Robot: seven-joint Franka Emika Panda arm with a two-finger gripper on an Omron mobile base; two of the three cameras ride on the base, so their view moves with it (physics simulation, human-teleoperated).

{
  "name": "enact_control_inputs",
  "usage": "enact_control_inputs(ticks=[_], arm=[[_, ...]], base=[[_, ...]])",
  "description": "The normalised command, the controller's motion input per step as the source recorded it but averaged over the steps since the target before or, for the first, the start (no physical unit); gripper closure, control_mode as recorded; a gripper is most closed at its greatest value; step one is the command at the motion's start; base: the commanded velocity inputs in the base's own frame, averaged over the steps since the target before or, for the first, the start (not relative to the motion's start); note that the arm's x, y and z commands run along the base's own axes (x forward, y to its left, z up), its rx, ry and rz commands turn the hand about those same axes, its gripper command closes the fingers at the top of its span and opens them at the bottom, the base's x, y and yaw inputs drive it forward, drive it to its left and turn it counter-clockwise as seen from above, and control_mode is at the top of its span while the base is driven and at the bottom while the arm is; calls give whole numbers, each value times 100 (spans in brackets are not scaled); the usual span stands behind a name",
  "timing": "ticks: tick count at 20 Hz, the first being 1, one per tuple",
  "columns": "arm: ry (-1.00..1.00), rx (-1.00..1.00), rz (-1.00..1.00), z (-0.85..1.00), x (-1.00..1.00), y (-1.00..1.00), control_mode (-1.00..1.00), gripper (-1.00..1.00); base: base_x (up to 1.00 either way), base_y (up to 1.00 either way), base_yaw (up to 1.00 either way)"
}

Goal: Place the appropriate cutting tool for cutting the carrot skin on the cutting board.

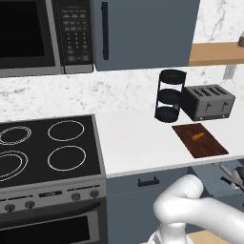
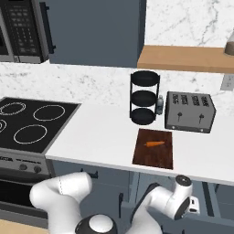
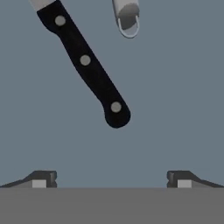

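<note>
We judge that we are at the choosing and reaching step: nothing has been lifted yet. In the hand view our claw point(image 3: 111, 179) stands open and empty, its two tips wide apart at the bottom of the frame, looking onto a flat blue-grey surface, probably the floor of an open drawer below the table, though we cannot be sure. On it lie a black-handled knife point(image 3: 85, 63), its riveted handle running from the upper left down toward the middle, and, at the top edge right of centre, the rounded end of a grey tool point(image 3: 127, 17) with a loop that may be a peeler; too little of it shows to say. For skinning, that second tool looks the better pick, so the next move calls for shifting the claw toward the top of the frame, centring on the grey handle, then descending and closing. The cutting board point(image 2: 153, 157) lies on the white table point(image 2: 98, 137) at the middle right of the right base view, the carrot point(image 2: 154, 144) resting on it. Behind it stand a toaster point(image 2: 189, 112) and a black tiered rack point(image 2: 144, 98); a stove point(image 1: 47, 145) fills the lower left of the left base view, with a microwave point(image 1: 45, 35) above.
</note>
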Motion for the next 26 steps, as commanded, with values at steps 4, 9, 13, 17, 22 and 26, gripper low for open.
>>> enact_control_inputs(ticks=[4,9,13,17,22,26], arm=[[0,1,0,-24,-31,-22,-100,-100],[4,1,0,-2,-69,-11,-100,-100],[12,0,0,0,-48,0,-100,-100],[8,0,0,8,5,0,-100,-100],[5,4,0,41,31,-1,-100,-100],[1,7,0,59,74,0,-100,-100]], base=[[0,0,0],[0,0,0],[0,0,0],[0,0,0],[0,0,0],[0,0,0]])
